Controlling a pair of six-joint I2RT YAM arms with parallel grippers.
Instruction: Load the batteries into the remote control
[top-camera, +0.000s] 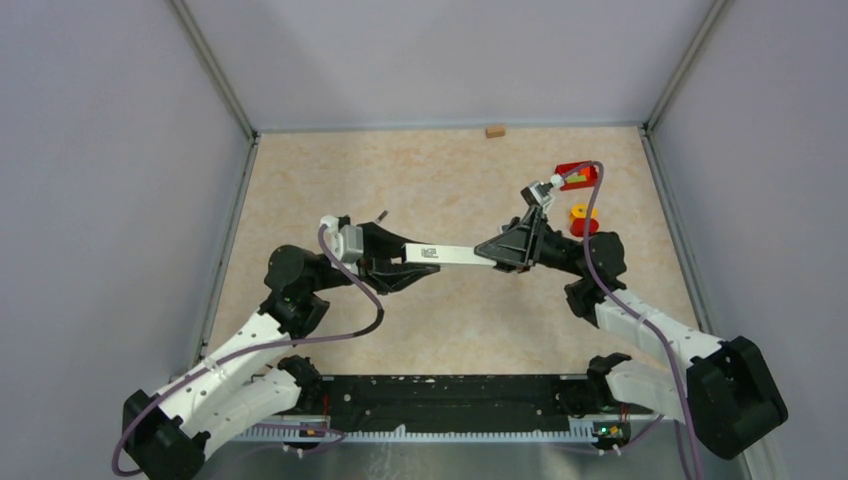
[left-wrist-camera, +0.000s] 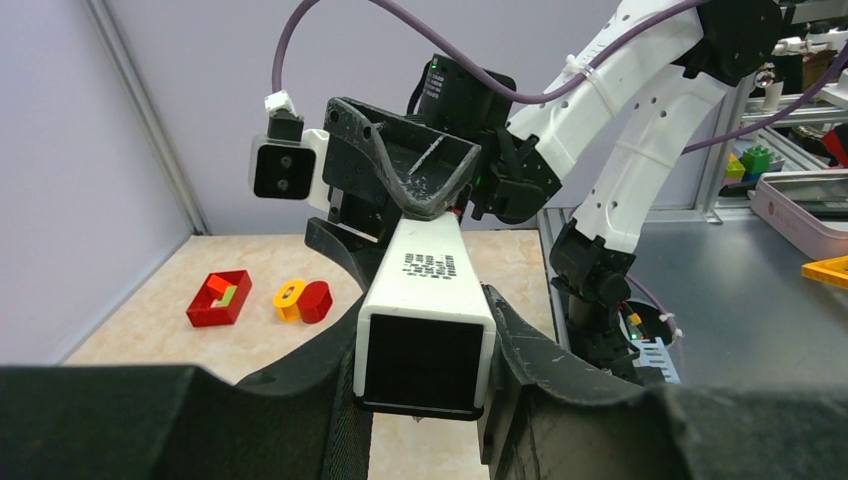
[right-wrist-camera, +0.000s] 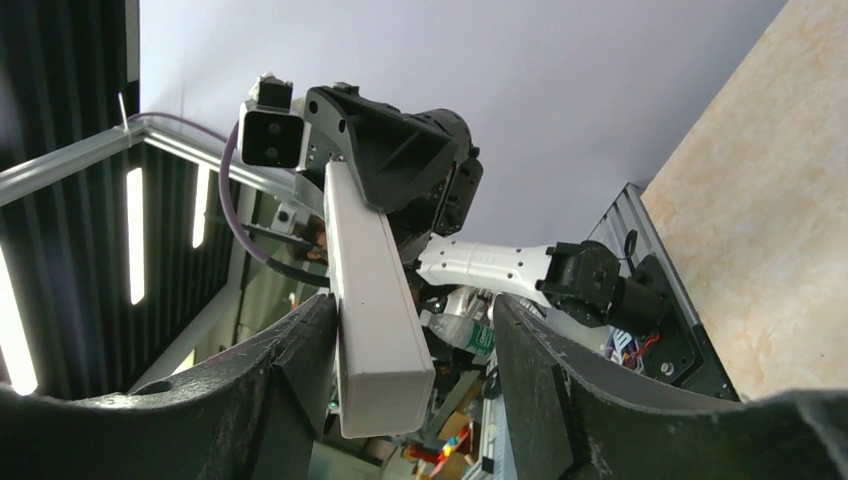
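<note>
left end effector (left-wrist-camera: 422, 335) narrow, clamped on the left end of a white remote (top-camera: 455, 254) with a small printed label, held over the middle of the bench (top-camera: 450, 320). right end effector (right-wrist-camera: 412, 310) half wide around the remote's right end, one finger touching it, the other apart. red tray (top-camera: 578, 176) and yellow and red round pieces (top-camera: 580, 218) sit far right. small wooden block (top-camera: 494, 130) at far edge.

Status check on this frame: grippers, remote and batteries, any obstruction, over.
Left gripper clamped on white remote. Right gripper open around its other end. Batteries not in sight. Red tray off to the side.
</note>
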